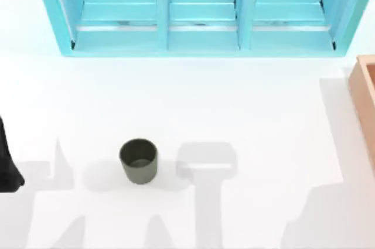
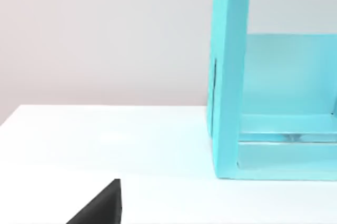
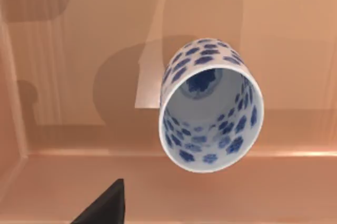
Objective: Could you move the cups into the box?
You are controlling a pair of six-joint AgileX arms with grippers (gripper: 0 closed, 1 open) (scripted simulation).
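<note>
The dark olive-green cup (image 1: 139, 160) stands upright on the white table, left of centre, with no gripper near it. The white cup with blue flowers (image 3: 209, 105) rests inside the tan box (image 3: 63, 50), its mouth turned toward the camera. My right gripper (image 3: 168, 218) hangs above it, open and apart from the cup, with one dark finger (image 3: 102, 207) in sight. One corner of the box (image 1: 364, 99) shows at the table's right edge. My left arm (image 1: 7, 164) is parked at the left edge, its gripper (image 2: 168, 218) open.
A big turquoise shelf cabinet (image 1: 199, 12) runs along the back of the table; its side wall (image 2: 229, 76) stands close in the left wrist view. Open white tabletop lies between the green cup and the box.
</note>
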